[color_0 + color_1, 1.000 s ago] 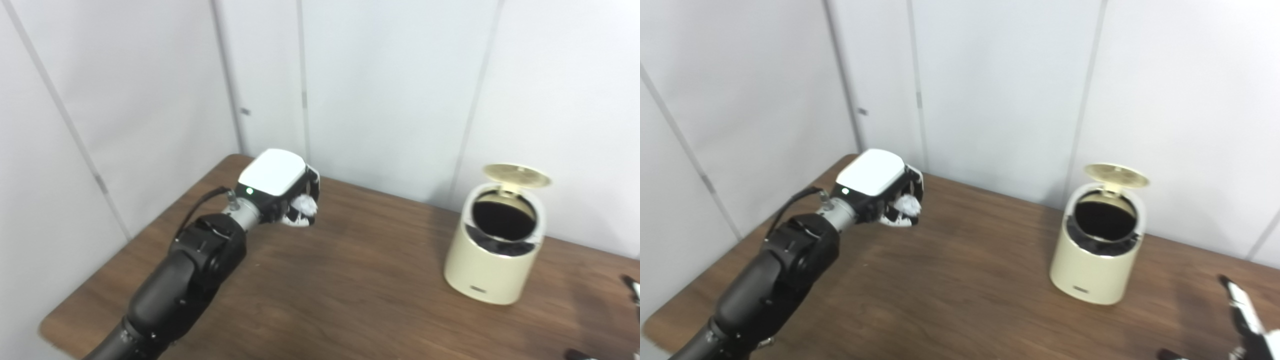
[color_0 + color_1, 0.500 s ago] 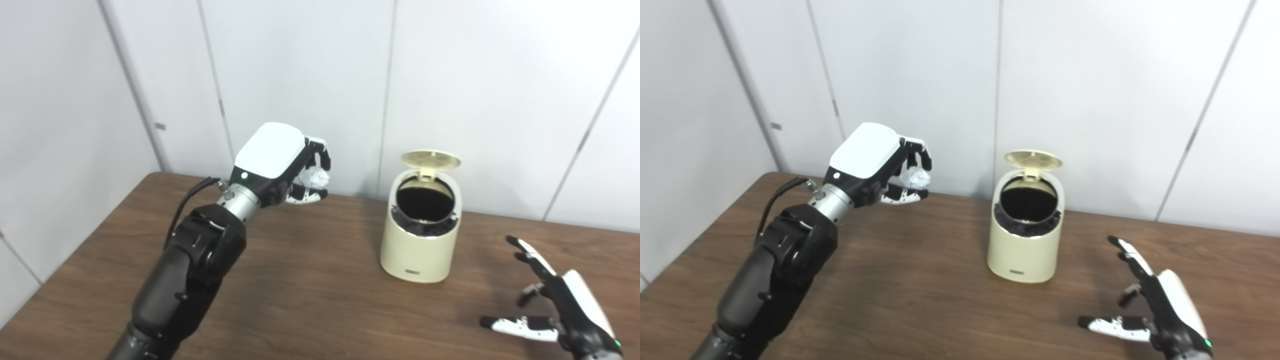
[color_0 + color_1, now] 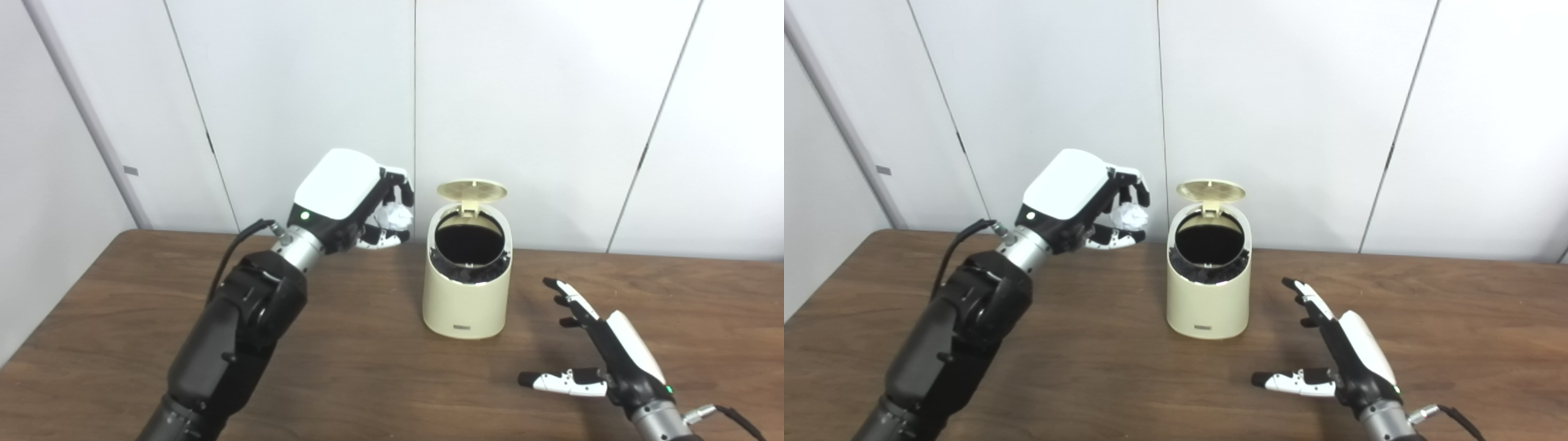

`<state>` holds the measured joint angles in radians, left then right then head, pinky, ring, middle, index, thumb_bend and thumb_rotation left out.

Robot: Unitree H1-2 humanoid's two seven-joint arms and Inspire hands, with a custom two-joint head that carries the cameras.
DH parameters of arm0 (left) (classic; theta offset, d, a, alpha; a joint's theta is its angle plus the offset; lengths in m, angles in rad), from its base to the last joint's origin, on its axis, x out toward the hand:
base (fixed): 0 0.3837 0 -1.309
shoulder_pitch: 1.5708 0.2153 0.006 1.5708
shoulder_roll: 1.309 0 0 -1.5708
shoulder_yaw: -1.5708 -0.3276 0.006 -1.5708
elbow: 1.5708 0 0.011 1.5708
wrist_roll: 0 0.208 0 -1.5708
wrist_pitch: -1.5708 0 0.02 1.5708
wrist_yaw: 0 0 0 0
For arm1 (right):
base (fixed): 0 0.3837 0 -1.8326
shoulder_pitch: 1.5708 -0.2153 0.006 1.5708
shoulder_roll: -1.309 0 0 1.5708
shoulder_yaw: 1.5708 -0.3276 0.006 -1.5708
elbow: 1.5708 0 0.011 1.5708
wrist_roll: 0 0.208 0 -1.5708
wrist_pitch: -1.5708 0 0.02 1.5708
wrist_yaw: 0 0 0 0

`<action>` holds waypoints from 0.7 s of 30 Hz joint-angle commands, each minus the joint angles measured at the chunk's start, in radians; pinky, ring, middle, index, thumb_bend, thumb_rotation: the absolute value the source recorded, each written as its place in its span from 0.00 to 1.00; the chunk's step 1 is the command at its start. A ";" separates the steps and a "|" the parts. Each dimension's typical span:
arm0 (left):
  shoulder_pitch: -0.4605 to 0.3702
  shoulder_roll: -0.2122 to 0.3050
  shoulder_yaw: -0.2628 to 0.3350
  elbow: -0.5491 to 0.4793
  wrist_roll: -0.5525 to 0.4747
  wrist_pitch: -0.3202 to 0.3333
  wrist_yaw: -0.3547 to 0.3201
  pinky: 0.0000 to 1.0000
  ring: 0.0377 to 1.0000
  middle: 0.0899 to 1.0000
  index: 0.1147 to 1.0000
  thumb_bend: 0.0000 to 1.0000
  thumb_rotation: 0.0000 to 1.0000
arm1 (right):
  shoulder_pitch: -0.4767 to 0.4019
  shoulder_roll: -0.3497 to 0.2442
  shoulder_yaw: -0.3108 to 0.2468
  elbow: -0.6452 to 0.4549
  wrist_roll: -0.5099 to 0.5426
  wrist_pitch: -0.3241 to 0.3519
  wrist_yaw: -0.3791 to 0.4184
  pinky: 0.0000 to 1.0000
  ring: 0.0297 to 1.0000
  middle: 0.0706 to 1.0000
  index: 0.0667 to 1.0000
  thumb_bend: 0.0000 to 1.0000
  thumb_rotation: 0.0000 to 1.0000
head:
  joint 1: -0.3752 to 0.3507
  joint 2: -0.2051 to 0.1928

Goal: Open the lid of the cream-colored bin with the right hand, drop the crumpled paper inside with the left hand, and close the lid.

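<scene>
Left fingers: white and black with black tips, curled tight around the paper.
Paper: a small white crumpled ball, wrinkled and matte, held in the air just left of the bin's opening.
Left hand: smooth glossy white shell on its back, raised above the tabletop on a black arm.
Right fingers: spread apart and straight, holding nothing.
Right hand: hovers low over the tabletop, to the right of the bin and apart from it.
Bin: cream, rounded cylinder, smooth; dark inside.
Lid: round cream disc, tipped up at the back.
Tabletop: dark brown wood grain.
Wall: plain white panels.
</scene>
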<state>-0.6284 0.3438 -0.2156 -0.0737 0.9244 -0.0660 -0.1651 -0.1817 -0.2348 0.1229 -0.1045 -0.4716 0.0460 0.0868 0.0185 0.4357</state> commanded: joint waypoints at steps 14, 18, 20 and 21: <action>-0.126 -0.071 -0.059 0.106 -0.022 -0.076 0.089 0.20 0.35 0.45 0.42 0.50 0.00 | -0.026 0.006 -0.007 -0.019 0.001 -0.031 -0.039 0.78 0.91 0.96 0.92 0.81 0.31 | -0.031 -0.005; -0.137 -0.086 -0.076 0.134 -0.021 -0.086 0.097 0.22 0.33 0.42 0.45 0.50 0.00 | -0.024 0.008 -0.008 -0.025 0.000 -0.024 -0.039 0.78 0.91 0.96 0.91 0.81 0.31 | -0.041 -0.005; -0.143 -0.092 -0.082 0.145 -0.029 -0.089 0.093 0.24 0.31 0.40 0.47 0.49 0.00 | -0.023 0.009 -0.008 -0.033 -0.003 -0.014 -0.035 0.78 0.92 0.96 0.92 0.81 0.30 | -0.045 -0.004; -0.147 -0.096 -0.085 0.151 -0.030 -0.087 0.091 0.24 0.31 0.40 0.48 0.49 0.00 | -0.023 0.009 -0.008 -0.037 -0.004 -0.011 -0.034 0.78 0.91 0.96 0.92 0.81 0.29 | -0.046 -0.004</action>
<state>-0.7085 0.2539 -0.3052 0.0838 0.9015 -0.1404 -0.1107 -0.1806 -0.2266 0.1225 -0.1014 -0.4771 0.0455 0.0697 -0.0261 0.4310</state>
